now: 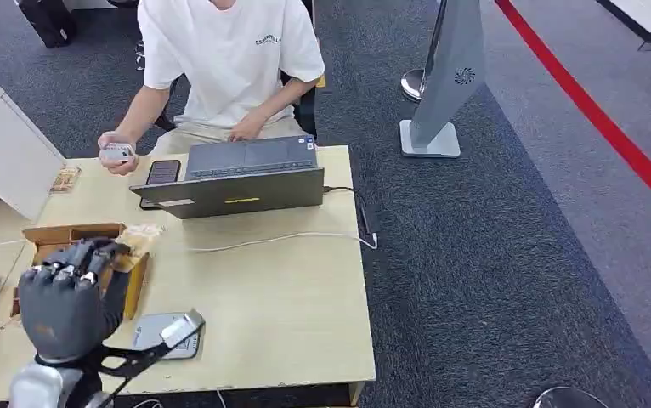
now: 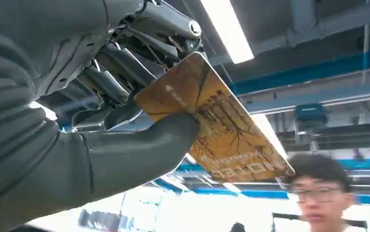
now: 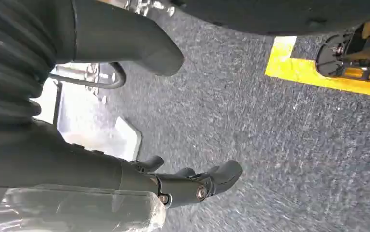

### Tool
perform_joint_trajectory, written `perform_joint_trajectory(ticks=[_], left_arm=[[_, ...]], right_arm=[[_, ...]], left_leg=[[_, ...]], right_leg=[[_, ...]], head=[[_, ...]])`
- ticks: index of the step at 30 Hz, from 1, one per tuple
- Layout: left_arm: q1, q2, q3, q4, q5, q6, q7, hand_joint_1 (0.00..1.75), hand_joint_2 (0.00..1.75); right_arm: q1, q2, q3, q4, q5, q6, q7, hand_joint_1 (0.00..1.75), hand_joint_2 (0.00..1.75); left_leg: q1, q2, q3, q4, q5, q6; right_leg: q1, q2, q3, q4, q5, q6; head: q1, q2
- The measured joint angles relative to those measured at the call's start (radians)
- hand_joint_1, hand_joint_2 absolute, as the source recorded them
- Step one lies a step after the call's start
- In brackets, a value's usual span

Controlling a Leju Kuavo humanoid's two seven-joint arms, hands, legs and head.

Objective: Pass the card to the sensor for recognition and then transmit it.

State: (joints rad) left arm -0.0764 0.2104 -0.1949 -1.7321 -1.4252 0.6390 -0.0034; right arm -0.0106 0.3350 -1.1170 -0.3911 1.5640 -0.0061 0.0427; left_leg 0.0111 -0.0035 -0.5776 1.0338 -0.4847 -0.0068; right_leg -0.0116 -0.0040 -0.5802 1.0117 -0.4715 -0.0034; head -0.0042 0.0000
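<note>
Looking down through the head view, I see the left robot hand (image 1: 71, 293) raised over the near left part of the pale wooden tabletop (image 1: 280, 314), above an open brown cardboard box (image 1: 54, 234). From the left wrist camera, that left robot hand (image 2: 101, 121) pinches a yellow-orange plastic card with a dark tree-like print (image 2: 217, 125) between its thick grey thumb and its darker fingers (image 2: 110, 82); most of the card sticks out free beyond the grip. A small grey flat sensor pad (image 1: 169, 333) lies on the tabletop near its front edge, just right of the raised hand. Farther back sit a dark grey open laptop (image 1: 241, 178) and a black phone (image 1: 162, 172), with a white cable (image 1: 288, 240) trailing across the wood. A person in a white T-shirt (image 1: 233, 51) sits behind the laptop, holding a small pale object I cannot identify. The right robot hand (image 3: 188, 183) hangs over grey carpet floor (image 3: 270, 145), fingers loosely apart, holding nothing.
</note>
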Motion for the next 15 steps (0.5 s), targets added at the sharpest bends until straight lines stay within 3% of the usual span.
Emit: perform_joint_trajectory(ticks=[4, 7, 10, 15], left_arm=[[-0.252, 0.076, 0.153, 0.321, -0.024, 0.037, -0.071, 1.75, 1.75], [-0.379, 0.116, 0.259, 0.536, -0.053, 0.043, -0.09, 1.75, 1.75], [-0.433, 0.128, 0.315, 0.662, -0.06, 0.047, -0.1, 1.75, 1.75], [-0.452, 0.127, 0.353, 0.748, -0.075, 0.05, -0.098, 1.75, 1.75]], right_arm=[[-0.028, -0.025, 0.03, 0.055, 0.006, -0.019, 0.0, 0.0, 1.75], [-0.036, -0.038, 0.042, 0.086, 0.006, -0.019, 0.005, 0.0, 1.75], [-0.04, -0.042, 0.053, 0.107, 0.005, -0.019, 0.011, 0.0, 1.75], [-0.047, -0.047, 0.056, 0.126, 0.005, -0.019, 0.02, 0.0, 1.75]], left_leg=[[0.001, 0.005, -0.001, 0.0, 0.004, -0.003], [0.001, 0.008, -0.001, 0.0, 0.005, -0.004], [0.001, 0.008, -0.002, 0.0, 0.005, -0.004], [0.001, 0.007, -0.004, 0.0, 0.005, -0.003]], right_leg=[[0.002, 0.005, -0.004, 0.001, 0.005, -0.004], [0.002, 0.008, -0.005, 0.002, 0.007, -0.006], [0.002, 0.008, -0.006, 0.002, 0.007, -0.006], [0.002, 0.007, -0.007, 0.001, 0.006, -0.005]], head=[[-0.001, 0.0], [-0.002, 0.0], [-0.002, 0.0], [-0.002, 0.0]])
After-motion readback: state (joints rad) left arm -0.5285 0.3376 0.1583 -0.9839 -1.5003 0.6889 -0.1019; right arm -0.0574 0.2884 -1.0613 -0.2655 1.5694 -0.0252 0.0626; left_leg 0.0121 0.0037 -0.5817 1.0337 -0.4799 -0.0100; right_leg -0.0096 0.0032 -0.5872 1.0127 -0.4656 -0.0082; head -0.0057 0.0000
